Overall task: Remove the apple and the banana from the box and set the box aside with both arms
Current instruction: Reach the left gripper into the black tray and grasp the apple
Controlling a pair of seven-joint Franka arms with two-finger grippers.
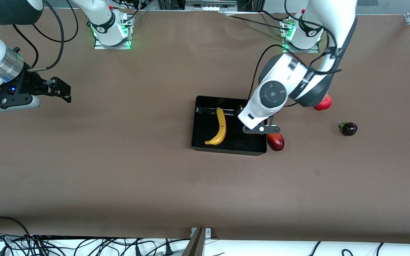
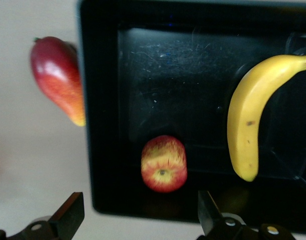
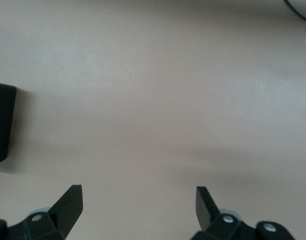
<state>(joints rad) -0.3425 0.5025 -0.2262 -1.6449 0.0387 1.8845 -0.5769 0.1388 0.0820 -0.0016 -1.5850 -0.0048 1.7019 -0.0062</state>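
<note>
Nearest to my front camera, the black box (image 1: pixel 228 147) sits on the brown counter (image 1: pixel 119 170), roughly mid-counter and somewhat toward the left arm's end. Just beside its wall on that end lies a red-orange mango (image 1: pixel 276 141), on the bare counter and very close to the box; I cannot tell whether they touch.

Inside the box I see the banana (image 1: pixel 220 127) lying on the floor, curved, its stem pointing toward the front camera. From the left wrist camera I also see the apple (image 2: pixel 164 163), red mottled with yellow, resting on the box floor near a wall, apart from the banana (image 2: pixel 250 115); the mango (image 2: pixel 57 79) shows outside the wall (image 2: pixel 87 125).

The left claw (image 2: pixel 137 220) hangs over the box at the apple's corner, its fingers spread wide and holding nothing.

Farther toward the left arm's end, a small dark fruit (image 1: pixel 348 128) sits alone, and a red fruit (image 1: pixel 323 102) shows partly under the left arm.

The right claw (image 1: pixel 62 90) hangs over bare counter at the right arm's end, waiting, spread wide in its wrist view (image 3: pixel 137 210) and empty.
</note>
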